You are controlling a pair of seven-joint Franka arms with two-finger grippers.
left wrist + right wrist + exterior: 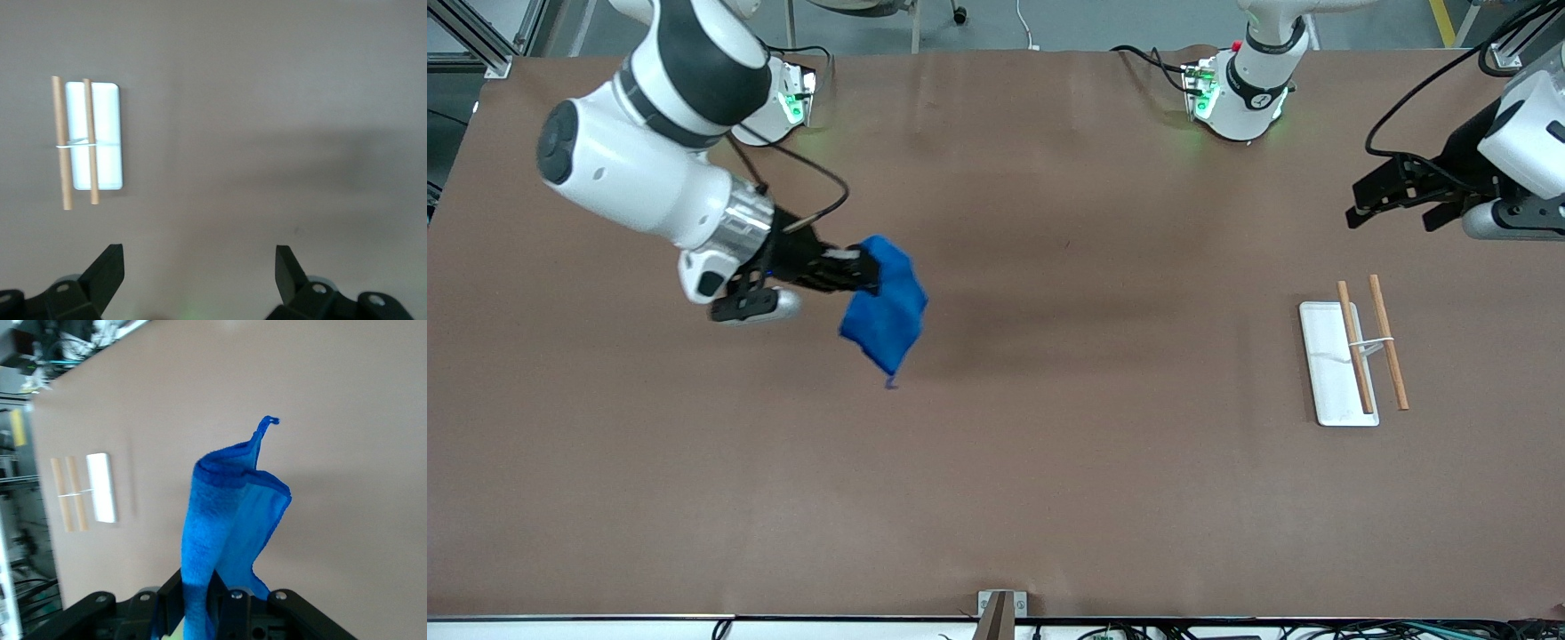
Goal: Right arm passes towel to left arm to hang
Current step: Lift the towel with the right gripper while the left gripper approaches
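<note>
The bright blue towel (887, 313) hangs folded in the air from my right gripper (867, 271), which is shut on its upper edge over the right arm's half of the table. In the right wrist view the towel (230, 520) rises from between the jaws, its small corner loop at the free end. My left gripper (1396, 213) is open and empty, held in the air over the left arm's end of the table, farther from the front camera than the rack. In the left wrist view its fingers (107, 270) stand wide apart over bare table.
A white tray (1325, 369) with two wooden bars (1387, 351) tied by a thin white wire lies near the left arm's end, nearer the front camera than the left gripper. It also shows in the left wrist view (107, 137) and the right wrist view (101, 487).
</note>
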